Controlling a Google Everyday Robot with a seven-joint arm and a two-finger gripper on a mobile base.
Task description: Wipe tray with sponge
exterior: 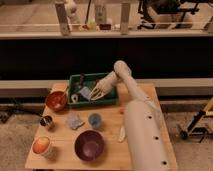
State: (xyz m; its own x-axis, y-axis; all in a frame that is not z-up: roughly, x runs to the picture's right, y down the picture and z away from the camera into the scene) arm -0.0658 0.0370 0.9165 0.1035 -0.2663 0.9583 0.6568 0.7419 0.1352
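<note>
A green tray (111, 98) stands at the back of the wooden table. Inside it lie a pale blue-grey sponge-like piece (85, 93) and a dark utensil (79, 83) on the left. My white arm reaches over the tray from the right. My gripper (97, 93) is low inside the tray, right beside the blue-grey piece and touching or nearly touching it. A second blue-grey sponge-like piece (75, 121) lies on the table in front of the tray.
A red bowl (56, 100) sits left of the tray. A small metal cup (47, 121), an orange-and-white bowl (42, 146), a purple bowl (90, 145), a blue cup (95, 120) and a banana peel (122, 133) stand in front. My arm covers the table's right side.
</note>
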